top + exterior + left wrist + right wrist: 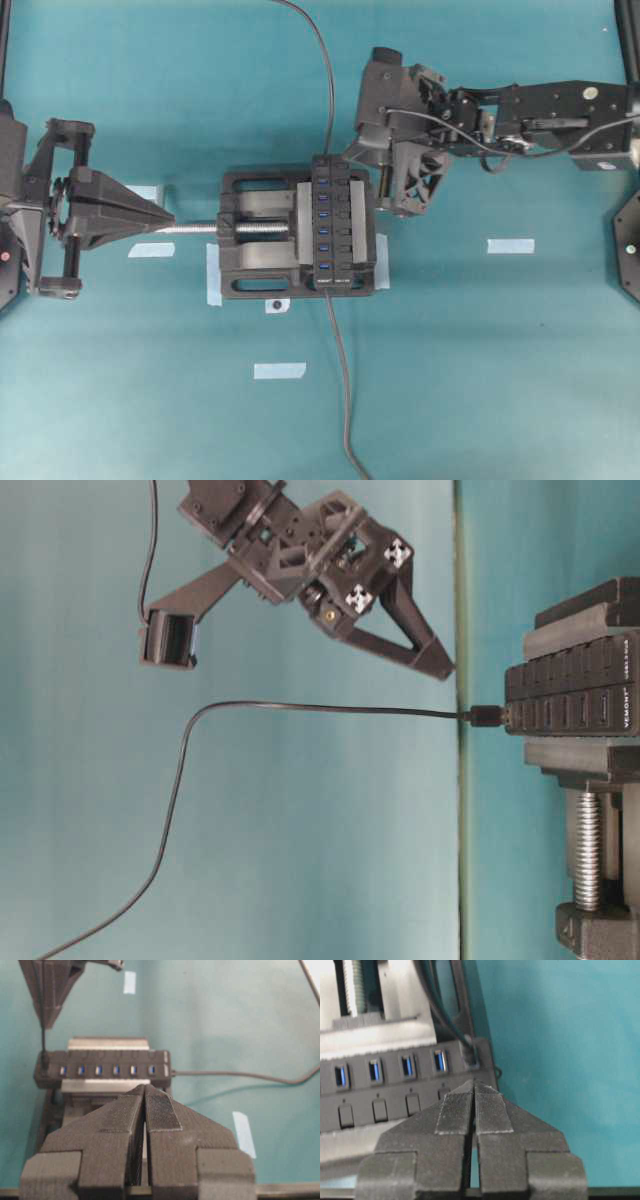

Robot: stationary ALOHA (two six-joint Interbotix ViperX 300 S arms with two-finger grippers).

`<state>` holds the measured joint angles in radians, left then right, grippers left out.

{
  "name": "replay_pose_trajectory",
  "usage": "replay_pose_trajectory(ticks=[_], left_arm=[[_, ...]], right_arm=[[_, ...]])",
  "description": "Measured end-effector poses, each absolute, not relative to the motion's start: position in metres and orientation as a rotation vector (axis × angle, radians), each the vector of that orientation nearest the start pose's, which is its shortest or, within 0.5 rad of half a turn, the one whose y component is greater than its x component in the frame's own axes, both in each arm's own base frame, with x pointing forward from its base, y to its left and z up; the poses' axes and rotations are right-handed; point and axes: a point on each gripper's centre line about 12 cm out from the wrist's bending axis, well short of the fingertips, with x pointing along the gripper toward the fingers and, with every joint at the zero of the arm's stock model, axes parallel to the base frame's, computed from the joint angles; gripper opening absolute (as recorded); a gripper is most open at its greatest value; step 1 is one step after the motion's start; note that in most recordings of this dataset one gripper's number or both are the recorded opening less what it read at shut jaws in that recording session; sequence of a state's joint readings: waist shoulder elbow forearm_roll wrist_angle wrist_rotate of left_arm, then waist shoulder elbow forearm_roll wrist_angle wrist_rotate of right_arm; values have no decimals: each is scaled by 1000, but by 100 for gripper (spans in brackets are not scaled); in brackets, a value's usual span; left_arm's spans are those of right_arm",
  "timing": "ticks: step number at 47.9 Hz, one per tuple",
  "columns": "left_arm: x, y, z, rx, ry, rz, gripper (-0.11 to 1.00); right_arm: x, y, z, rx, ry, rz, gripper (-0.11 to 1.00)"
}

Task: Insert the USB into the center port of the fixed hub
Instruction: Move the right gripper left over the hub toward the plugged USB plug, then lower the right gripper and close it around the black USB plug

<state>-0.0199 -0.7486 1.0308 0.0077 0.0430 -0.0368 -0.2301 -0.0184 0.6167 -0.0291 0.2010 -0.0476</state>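
The fixed hub (338, 222) is a long black bar clamped in a vise. The USB (486, 717) stands plugged in the end slot at the hub's far end (471, 1058), and its thin cable (300, 708) rises from there. The center port (323, 214) (98, 1070) (375, 1070) shows blue with nothing in it. My right gripper (474, 1081) (445, 667) is shut on nothing. It hovers beside the plugged end, a little above the button row. My left gripper (170, 222) (145, 1087) is shut and empty, well left of the hub at the vise's screw.
The black vise (250, 272) has a silver screw (200, 228) pointing at my left gripper. The hub's own cable (345, 390) leaves its near end toward the front edge. Strips of blue tape (510, 245) (279, 370) lie on the teal table.
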Motion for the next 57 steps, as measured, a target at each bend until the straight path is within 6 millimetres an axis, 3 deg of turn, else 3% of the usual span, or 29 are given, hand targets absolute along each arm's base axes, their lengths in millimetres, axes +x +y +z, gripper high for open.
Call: replay_pose_trajectory(ticks=[10, 18, 23, 30, 33, 57], left_arm=[[240, -5, 265, -28, 329, -16, 0], [239, -5, 265, -27, 329, -14, 0], [240, -5, 265, -26, 329, -15, 0], [239, -5, 264, -30, 332, -15, 0], [239, -5, 265, -28, 329, -16, 0], [239, -5, 264, -31, 330, -15, 0]], right_arm=[[379, -89, 177, 14, 779, -192, 5], [380, -90, 176, 15, 775, -194, 16], [381, -89, 174, 14, 774, -192, 33], [384, -89, 169, 13, 767, -191, 74], [385, -89, 167, 12, 768, -189, 85], [395, -90, 160, 11, 764, -186, 78]])
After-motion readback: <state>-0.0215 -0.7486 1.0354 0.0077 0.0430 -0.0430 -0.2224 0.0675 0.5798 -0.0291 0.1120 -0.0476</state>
